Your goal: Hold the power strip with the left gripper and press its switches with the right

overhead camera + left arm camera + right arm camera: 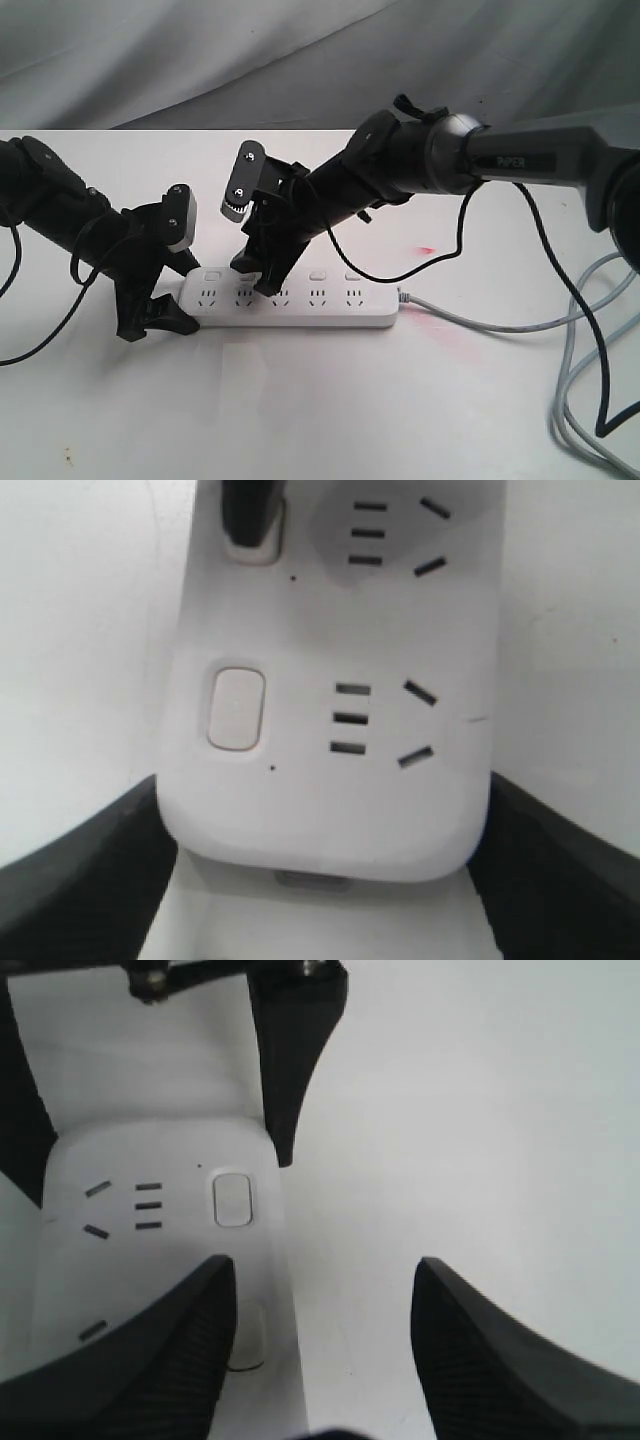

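The white power strip [300, 303] lies flat on the table, its grey cable [480, 323] running off to the right. My left gripper [160, 322] is shut on the strip's left end. In the left wrist view, both jaws of the left gripper [322, 802] press the sides of the power strip [330, 810]. My right gripper [255, 278] stands open over the strip. One of its fingers [190, 1340] rests on the second switch from the left, the other hangs over bare table. The first switch [232, 1200] is uncovered. The black fingertip [250, 515] also shows in the left wrist view.
Black and grey cables [590, 400] loop over the table's right side. A small red mark [427, 249] sits on the white table [320, 420] behind the strip. A grey cloth backdrop [200, 60] hangs behind the table.
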